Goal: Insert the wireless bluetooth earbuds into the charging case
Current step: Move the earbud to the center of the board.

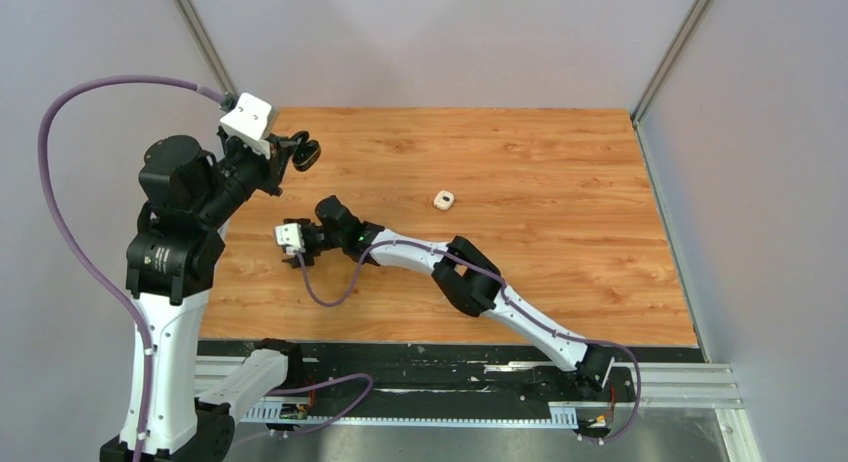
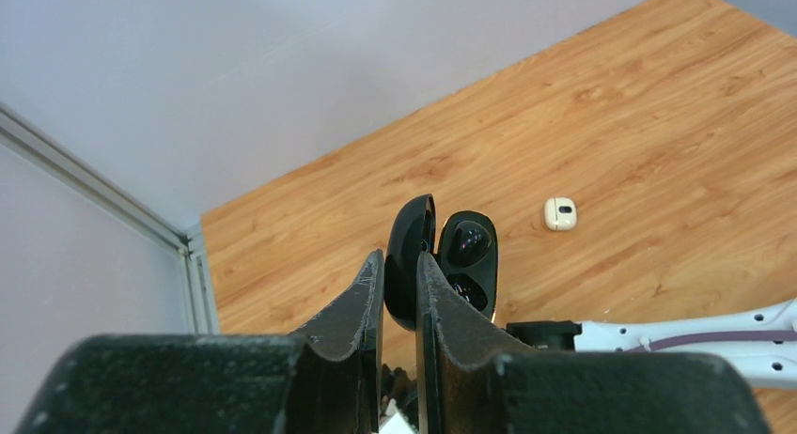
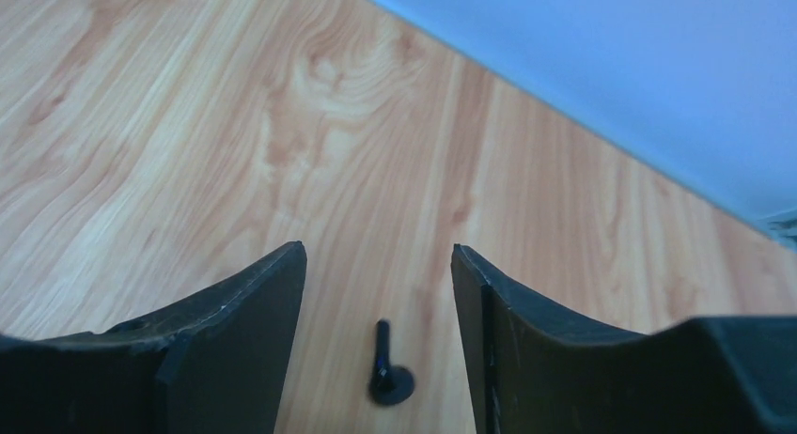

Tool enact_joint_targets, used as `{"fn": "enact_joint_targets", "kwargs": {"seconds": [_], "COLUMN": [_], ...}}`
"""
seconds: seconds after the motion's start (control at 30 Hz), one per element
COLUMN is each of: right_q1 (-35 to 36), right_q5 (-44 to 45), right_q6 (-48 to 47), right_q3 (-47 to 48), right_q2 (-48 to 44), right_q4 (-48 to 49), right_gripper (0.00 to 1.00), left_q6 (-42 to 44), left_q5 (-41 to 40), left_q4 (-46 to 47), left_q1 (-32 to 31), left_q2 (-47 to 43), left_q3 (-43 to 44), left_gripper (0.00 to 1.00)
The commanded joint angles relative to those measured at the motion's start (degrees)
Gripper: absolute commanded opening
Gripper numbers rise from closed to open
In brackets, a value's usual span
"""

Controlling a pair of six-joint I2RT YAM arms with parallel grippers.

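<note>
My left gripper (image 2: 399, 265) is raised over the table's far left and is shut on the lid of an open black charging case (image 2: 467, 260). The case's glossy inside faces the camera, and I cannot tell whether an earbud sits in it. From above, the case (image 1: 306, 154) pokes out of the left gripper (image 1: 291, 154). My right gripper (image 3: 376, 251) hangs low over the wood, open. One black stemmed earbud (image 3: 387, 368) lies flat on the table between its fingers, touching neither. The top view shows the right gripper (image 1: 296, 254) near the table's left side, with the earbud hidden beneath it.
A small white rounded case (image 1: 444, 199) lies closed on the wooden table (image 1: 560, 232) near its middle, and it also shows in the left wrist view (image 2: 560, 213). Grey walls enclose the table on the left, back and right. The right arm (image 1: 480, 282) stretches diagonally across the near half.
</note>
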Motion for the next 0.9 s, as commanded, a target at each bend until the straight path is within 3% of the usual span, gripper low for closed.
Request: {"fn": "enact_joint_targets", "kwargs": {"seconds": [0.0, 0.43, 0.67, 0.87], "right_q1": [1.9, 2.3, 1.3, -1.4], "right_q5": [8.5, 24.5, 39.2, 45.4], "right_q6": [-3.8, -11.3, -8.3, -5.2], "right_q3": [4.1, 8.4, 7.9, 4.7], "right_q2": [2.8, 8.7, 8.1, 5.2], "right_q4": [8.5, 7.8, 2.9, -3.6], "right_gripper": [0.62, 0.6, 0.6, 0.6], "left_q6": [-1.8, -3.3, -4.4, -4.3], "left_q5": [0.7, 1.7, 3.0, 3.6], "left_q4": [0.7, 1.7, 2.8, 3.1], "left_q1": [0.5, 0.8, 1.0, 1.0], "left_q2": [-0.5, 0.2, 1.0, 1.7], "left_q3": [-0.3, -0.6, -1.2, -1.1], "left_gripper": [0.0, 0.0, 0.0, 0.0]}}
